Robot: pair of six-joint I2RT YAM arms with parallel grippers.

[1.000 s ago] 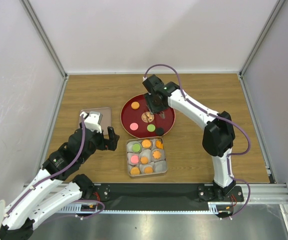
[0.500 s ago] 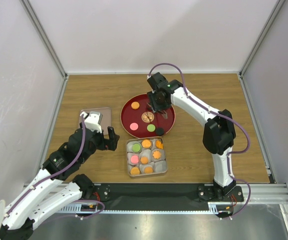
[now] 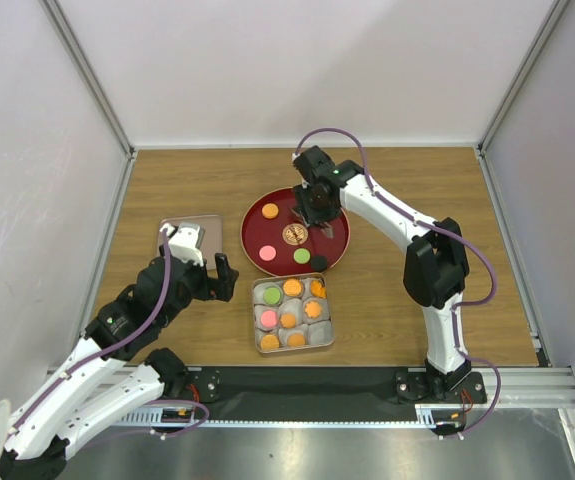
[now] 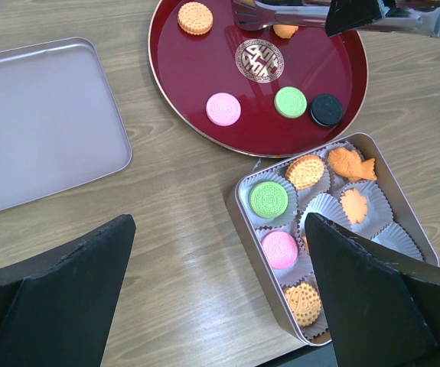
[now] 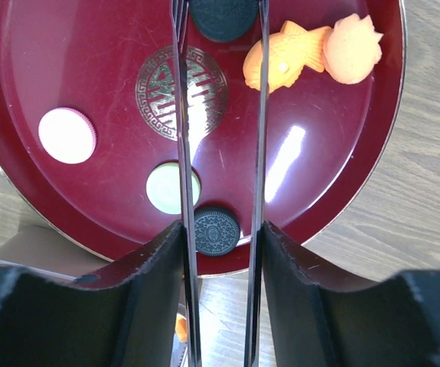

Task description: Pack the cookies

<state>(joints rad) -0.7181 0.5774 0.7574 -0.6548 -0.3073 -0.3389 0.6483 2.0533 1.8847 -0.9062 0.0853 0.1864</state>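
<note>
A flat grey lid (image 4: 44,122) lies left of the left gripper (image 4: 220,229), whose jaws hang wide apart and empty above the table (image 4: 181,191). Just right of it, cookies (image 4: 265,199) sit in paper cups (image 4: 323,206) in the square tin (image 4: 254,267). Beyond, the right gripper (image 5: 221,233) clamps metal tongs (image 5: 180,115) over the red plate (image 5: 342,153), a black cookie (image 5: 220,17) between their tips.

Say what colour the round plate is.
The plate is dark red with a gold emblem; left wrist view is clearest.
</note>
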